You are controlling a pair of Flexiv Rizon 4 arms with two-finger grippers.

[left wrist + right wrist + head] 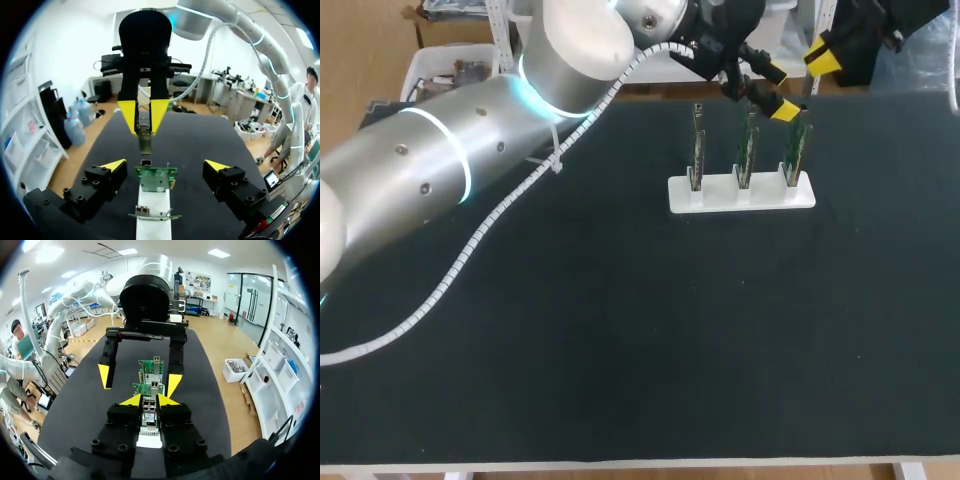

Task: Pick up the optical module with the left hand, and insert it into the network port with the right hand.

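Note:
The optical module (pixel 144 139), a small silvery block, hangs in my right gripper (pixel 144 125), which is shut on it. It sits just above the dark network port (pixel 146 162) on top of a green circuit board (pixel 156 180). In the right wrist view the module (pixel 149 415) shows between my right gripper's (pixel 150 400) yellow tips, with the board (pixel 151 368) ahead. My left gripper (pixel 165 165) stands wide open, its fingers either side of that board and touching nothing. In the head view both grippers, left (pixel 778 90) and right (pixel 822 58), hover by the rightmost board (pixel 798 145).
A white holder (pixel 720 195) at the table's far right carries three upright green boards in a row. My left arm (pixel 470 150) crosses the table's far left with its white cable hanging beside it. The dark mat (pixel 620 340) lies bare nearer the front.

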